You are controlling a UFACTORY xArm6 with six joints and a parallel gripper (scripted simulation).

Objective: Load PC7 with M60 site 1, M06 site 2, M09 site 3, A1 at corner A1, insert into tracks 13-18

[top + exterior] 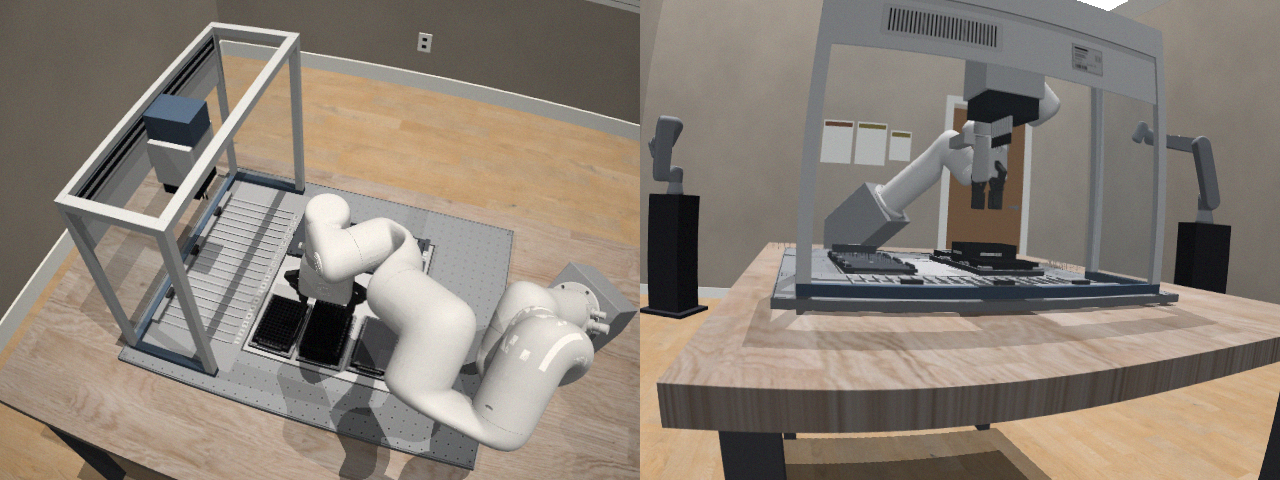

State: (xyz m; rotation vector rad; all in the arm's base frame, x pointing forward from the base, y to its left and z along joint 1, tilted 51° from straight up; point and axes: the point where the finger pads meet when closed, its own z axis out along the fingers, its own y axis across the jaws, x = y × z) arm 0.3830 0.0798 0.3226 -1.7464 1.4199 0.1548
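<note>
The gripper (987,197) hung with its fingers spread wide and nothing between them, well above the row of three nests. Directly below it sat the tall deep-well block M09 (325,333); toward the rails from there lay the plate in S3, M06 (279,322), and toward the arm's base the flat M60 (373,345), half hidden by the forearm. The carrier PC7 (872,261) lay off to the gripper's side on the apron, mostly hidden under the arm from above.

Judged from here, the main risk was order and aim: M60 belonged on site 1, yet the gripper stood over M09. A descent off-centre could land a finger on the block's rim and tip it in its nest. A plate turned on the way would put A1 at the wrong corner.

The track numbers along the apron (258,294) and the label on the instrument's frame (1086,58) were too small to read, and the wall papers showed no legible writing
</note>
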